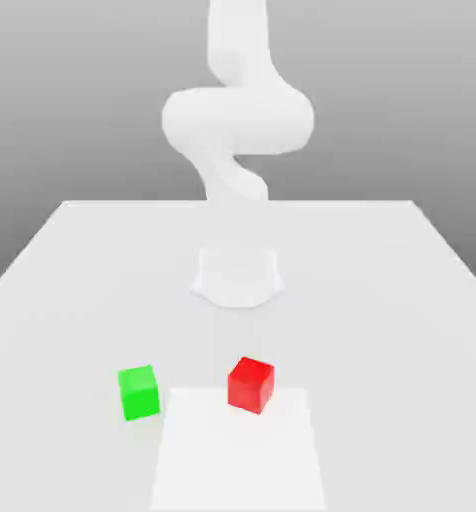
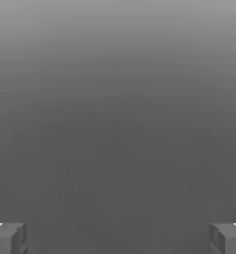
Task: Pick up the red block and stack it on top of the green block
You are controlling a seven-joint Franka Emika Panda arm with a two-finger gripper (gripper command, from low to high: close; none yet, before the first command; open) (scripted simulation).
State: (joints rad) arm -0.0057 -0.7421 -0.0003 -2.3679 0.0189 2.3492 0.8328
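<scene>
The red block (image 1: 251, 384) rests on the white table (image 1: 382, 300) near the front, slightly to the exterior view's right of centre. About two block widths to its left on the table stands the green block (image 1: 139, 391), apart from it. In the hand view my gripper (image 2: 118, 239) is open, its two grey fingertips (image 2: 9, 238) spread wide with nothing between them and plain grey background beyond. The white arm (image 1: 237, 120) rises from its base behind the blocks and leaves the picture at the top.
The arm's round base (image 1: 237, 277) sits mid-table behind the blocks. A paler rectangular patch (image 1: 237, 455) lies on the table at the front, with the red block on its far edge.
</scene>
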